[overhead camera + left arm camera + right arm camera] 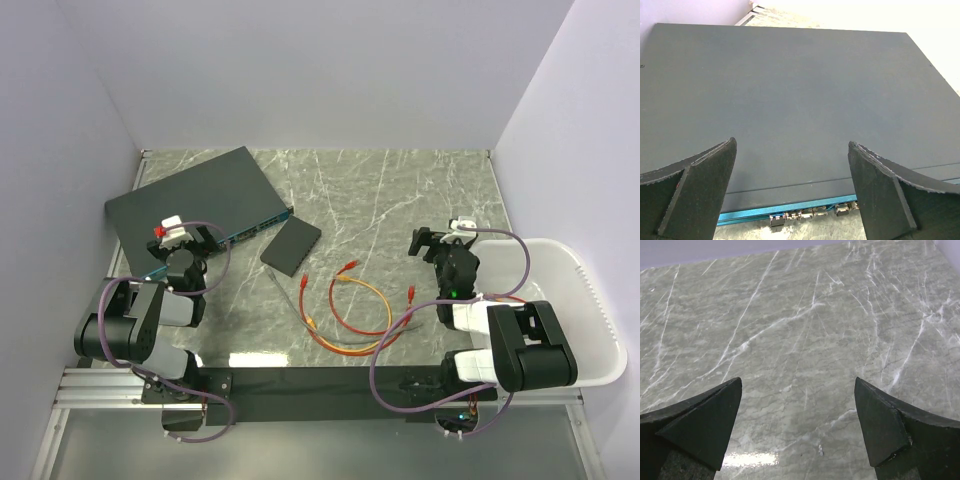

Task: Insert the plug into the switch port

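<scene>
The small flat matte-black box (pixel 291 245) lies on the marble table, left of centre; its sockets cannot be made out from above. A red cable (pixel 372 330) and an orange cable (pixel 352 290) lie looped in front of it, with small plugs at their ends (pixel 350 265). My left gripper (pixel 190 238) is open and empty over the front edge of the large dark slab (pixel 790 90); its own view shows it the same way (pixel 791 142). My right gripper (pixel 430 243) is open and empty over bare marble, right of the cables, as its own view also shows (pixel 798 380).
The large dark slab (pixel 195 200) with a blue front strip (pixel 780 209) and a row of ports fills the back left. A thin grey cable (pixel 285 293) lies near the small box. A white bin (pixel 590 300) stands at the right edge. White walls enclose the table.
</scene>
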`<state>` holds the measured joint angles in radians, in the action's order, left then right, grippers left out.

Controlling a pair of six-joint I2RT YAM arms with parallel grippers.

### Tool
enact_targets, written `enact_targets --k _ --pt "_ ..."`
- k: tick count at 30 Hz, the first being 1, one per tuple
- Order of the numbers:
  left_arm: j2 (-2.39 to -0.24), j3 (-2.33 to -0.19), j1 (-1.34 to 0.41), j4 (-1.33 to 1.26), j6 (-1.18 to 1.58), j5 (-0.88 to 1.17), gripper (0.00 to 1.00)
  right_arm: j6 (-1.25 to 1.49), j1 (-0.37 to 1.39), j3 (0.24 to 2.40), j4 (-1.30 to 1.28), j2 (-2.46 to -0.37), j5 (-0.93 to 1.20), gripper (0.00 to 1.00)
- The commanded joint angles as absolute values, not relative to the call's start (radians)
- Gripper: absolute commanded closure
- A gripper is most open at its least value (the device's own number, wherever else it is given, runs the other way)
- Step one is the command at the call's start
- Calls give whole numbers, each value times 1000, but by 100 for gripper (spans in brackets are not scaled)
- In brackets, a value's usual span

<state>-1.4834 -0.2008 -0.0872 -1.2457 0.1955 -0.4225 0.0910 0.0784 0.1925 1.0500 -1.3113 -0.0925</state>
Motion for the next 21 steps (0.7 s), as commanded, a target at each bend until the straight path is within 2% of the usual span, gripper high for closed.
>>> enact_targets --k 1,16,18,21 --pt "-1468 -221 -83 -1282 190 -410 1 60 61 221 1105 -1301 -107 0" --pt "-1468 -221 -83 -1282 189 -410 1 60 63 219 1109 -1298 -136 0" --pt "-1468 -221 -83 -1282 190 -410 1 86 69 248 1028 -1249 -191 0" --pt "-1470 -221 -83 -1284 190 -410 1 80 83 386 740 -1174 -225 0"
